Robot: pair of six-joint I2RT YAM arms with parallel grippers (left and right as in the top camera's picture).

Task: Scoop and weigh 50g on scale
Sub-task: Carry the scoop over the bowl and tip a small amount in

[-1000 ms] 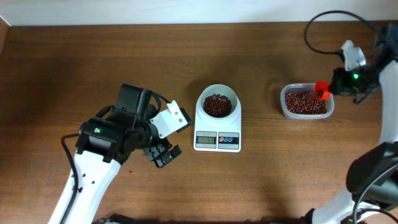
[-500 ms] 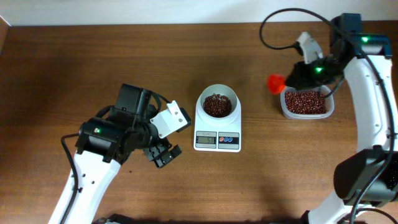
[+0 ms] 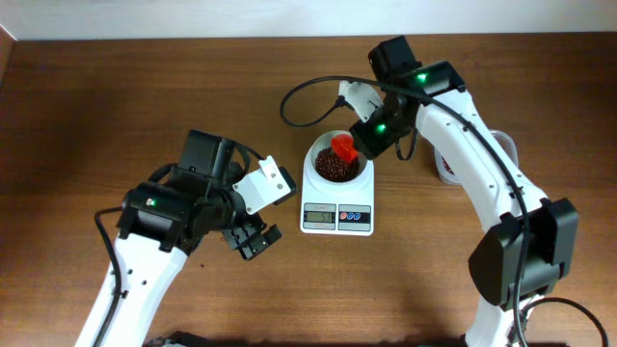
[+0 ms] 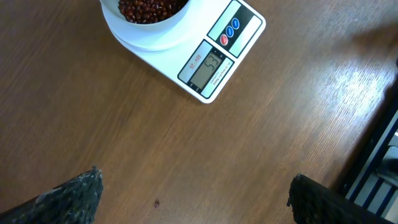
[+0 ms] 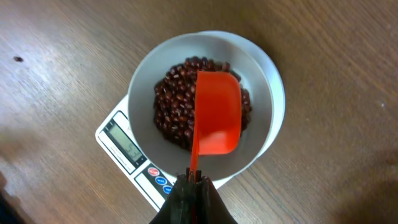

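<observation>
A: Right claw [image 5: 194, 180] first: pressed tight together, pinching the thin handle of the red scoop [image 5: 217, 115].

B: And the cup of that scoop hangs right over the bowl [image 5: 264, 93], above the beans [image 5: 171, 109]. Whether it touches them, I can't tell.

A: Follow the arm back. It comes up from the near right side, stretches long across the table [image 3: 145, 96], then folds at the far end so the wrist points back down at the bowl. A black cable [image 3: 299, 92] loops off it.

B: Left claw [image 3: 251, 239]?

A: Spread wide, holding nothing. Its dark, rough-faced fingers [image 4: 68, 199] sit at either lower corner of the wrist view, over bare wood. That arm is bent up from the near left, and the claw is just left of the scale [image 3: 336, 219], not touching it.

B: The scale sits mid-table: a white, smooth, rounded slab with a grey display and red and blue round buttons facing the near edge.

A: The round white bowl sits on top, glossy, with small dark red beans piled in the middle. The scoop is smooth plastic with a rounded cup. The table is brown wood grain.
</observation>
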